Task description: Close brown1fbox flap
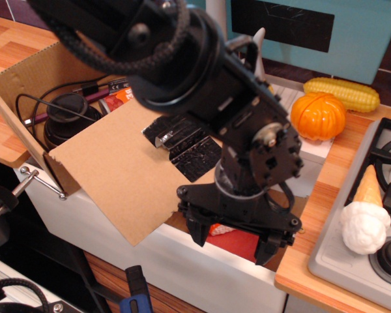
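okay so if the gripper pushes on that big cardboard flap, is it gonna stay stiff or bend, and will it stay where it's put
The flap is a plain corrugated panel sloping down, so it probably stays fairly stiff and swings at its fold on the brown box instead of buckling. It looks thin and light, so it may spring back. The gripper, jaws apart, sits by the flap's free corner, where cardboard bends most easily.

Even, warm indoor light, no harsh glare. The gripper [232,236] reads near-black with little detail, and throws soft shadow onto the red plate [238,239] beneath it. Arm above it slightly blurred; the cardboard flap [127,173] to its left is sharp.
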